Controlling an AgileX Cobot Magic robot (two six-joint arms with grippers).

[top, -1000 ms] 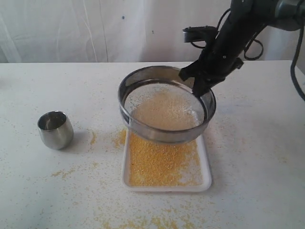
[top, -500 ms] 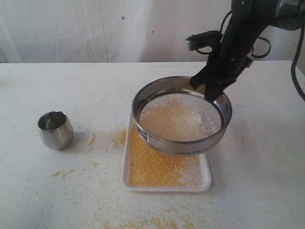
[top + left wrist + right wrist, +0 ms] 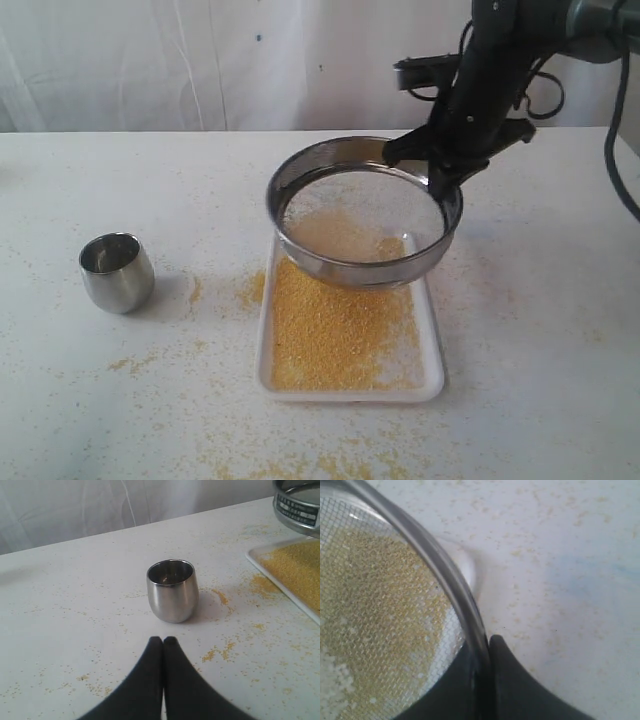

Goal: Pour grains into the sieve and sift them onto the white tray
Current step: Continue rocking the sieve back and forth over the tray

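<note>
Sieve label: a dark rectangular sticker sat on the outer steel wall of the sieve, seen only in the left wrist view.
Print on sticker: pale characters in several short rows, too small and blurred to read.
Layout: possibly a heading row above smaller lines, though the poor view left this unsure.
Readable words, brands or numbers: none could be made out in any of the three views.

The sieve hides the far end of the white tray from the exterior view
</note>
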